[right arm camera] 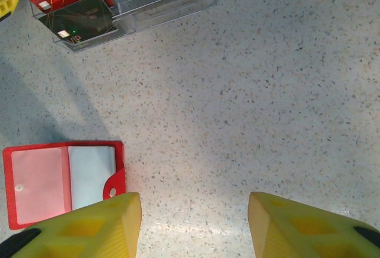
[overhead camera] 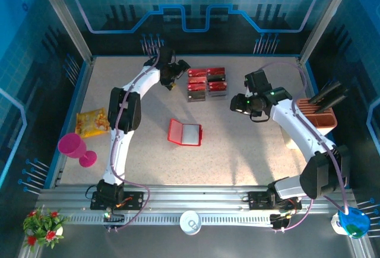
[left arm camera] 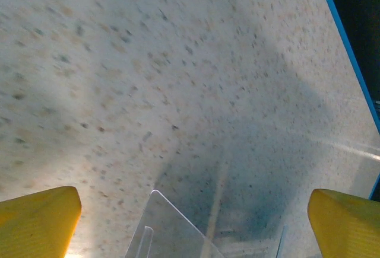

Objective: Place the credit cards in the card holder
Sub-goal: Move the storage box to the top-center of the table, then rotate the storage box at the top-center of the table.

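As it lies nearer the arm bases than the cards do, card holder [overhead camera: 184, 132]: spread open and flat at mid-bench with its pockets up, apart from everything else. Judged laid this way so a card can go in from above.
Bench [overhead camera: 249, 151]: speckled, bare around the holder.
Right tool [right arm camera: 193, 216]: jaws apart with nothing but bench between them. It hangs beyond the holder and to its right, also right of the cards, judged placed to reach either.
Credit cards [overhead camera: 206, 83]: some red, some black, grouped at the far middle of the bench, well apart from the holder. The holder's pockets look empty.
Clear tray [right arm camera: 166, 3]: keeps the cards in compartments, judged to hold them sorted and easy to lift.
Left tool [left arm camera: 193, 210]: jaws at full spread, empty, just beside the cards' left edge. Judged lined up for a first pick.
Right wrist view adds: two inner pockets, one pinkish and one pale clear, plus a red tab; also one dark-faced card. From above the holder reads mostly red.
Left wrist view adds: a clear plastic corner low between its jaws, probably the tray's edge; cannot confirm.
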